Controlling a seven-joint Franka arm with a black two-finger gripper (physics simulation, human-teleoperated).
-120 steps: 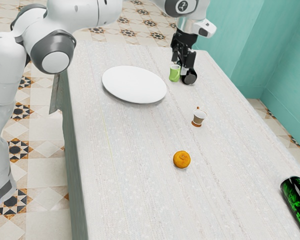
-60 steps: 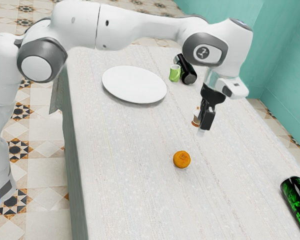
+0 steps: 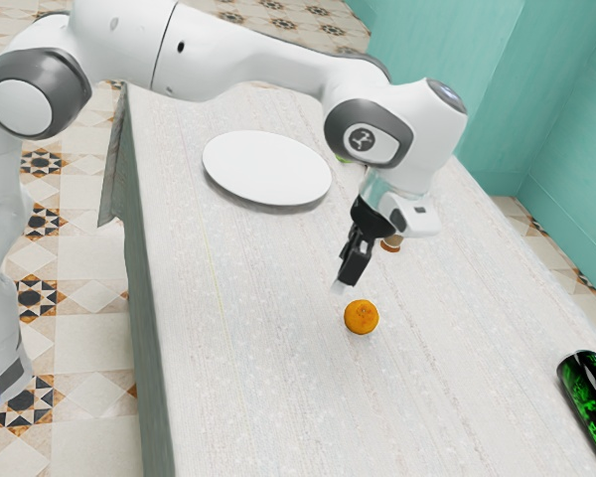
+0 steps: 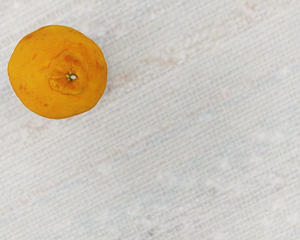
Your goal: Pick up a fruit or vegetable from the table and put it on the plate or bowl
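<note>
Exterior view: pincer [image 3: 344, 278] hovers near orange [image 3: 362, 316] (plate [image 3: 266, 167] well apart).

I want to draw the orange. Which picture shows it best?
The wrist view: the orange sits close under the camera, stem dimple and skin marks plain. The exterior view shows the orange small on the table, near the gripper.

an orange [image 4: 57, 71], stem scar facing up, on the pale, finely ribbed table [image 4: 205, 150]
</note>
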